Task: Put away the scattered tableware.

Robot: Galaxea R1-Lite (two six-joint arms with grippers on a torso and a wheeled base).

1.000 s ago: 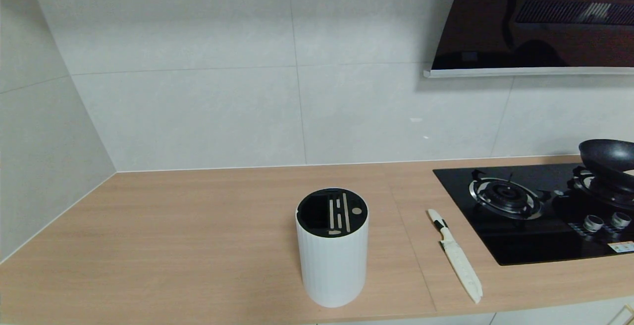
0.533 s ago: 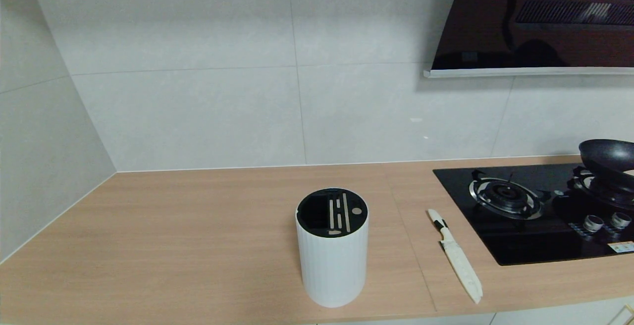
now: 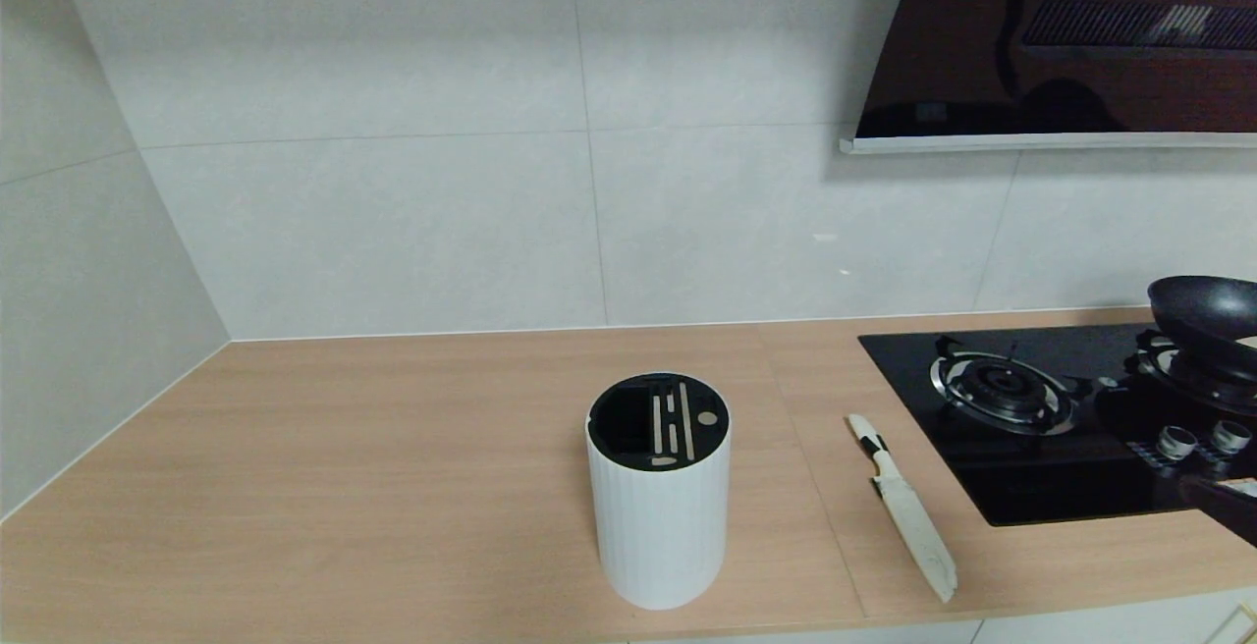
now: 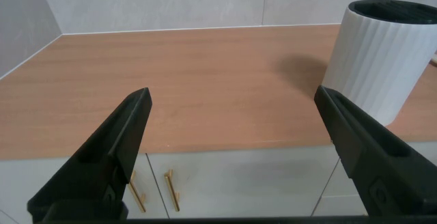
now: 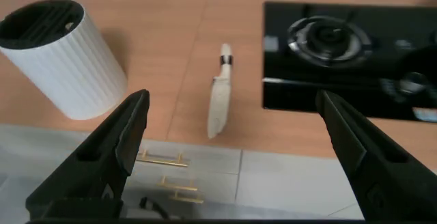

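A white knife (image 3: 903, 507) with a black band on its handle lies flat on the wooden counter (image 3: 393, 448), between the white ribbed knife holder (image 3: 658, 497) and the stove. The holder stands upright, its black top cut with slots. My right gripper (image 5: 232, 149) hangs open and empty off the counter's front edge, with the knife (image 5: 220, 91) ahead of it and the holder (image 5: 65, 60) to one side. A dark part of that arm (image 3: 1223, 507) shows at the lower right of the head view. My left gripper (image 4: 232, 156) is open and empty in front of the counter, near the holder (image 4: 379, 53).
A black gas stove (image 3: 1061, 408) is set into the counter at the right, with a black pan (image 3: 1203, 315) on its far burner. A range hood (image 3: 1061, 45) hangs above. Tiled walls close the back and left. Cabinet fronts with gold handles (image 5: 164, 159) lie below the counter edge.
A dark part of my right arm has come into the head view at the lower right edge. The knife and the holder have not moved.
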